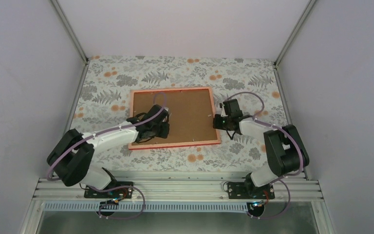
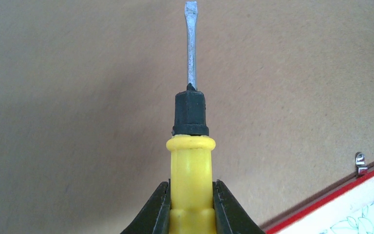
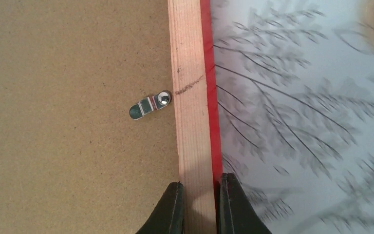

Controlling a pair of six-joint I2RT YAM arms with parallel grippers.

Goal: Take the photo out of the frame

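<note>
One frame face-down on surface, brown back up; photo unseen, presumably inside.
Left wrist: left jaws pinching yellow screwdriver, blade over board, clip near.
Right wrist: right jaws clamping frame rim; side clip lying over board.
Clips, board, photo to go.

The left arm, white and black, stretches low and forward, its fingers clamped on a yellow-handled screwdriver. The right arm folds inward, fingers pinching the thin red frame at its edge.
</note>
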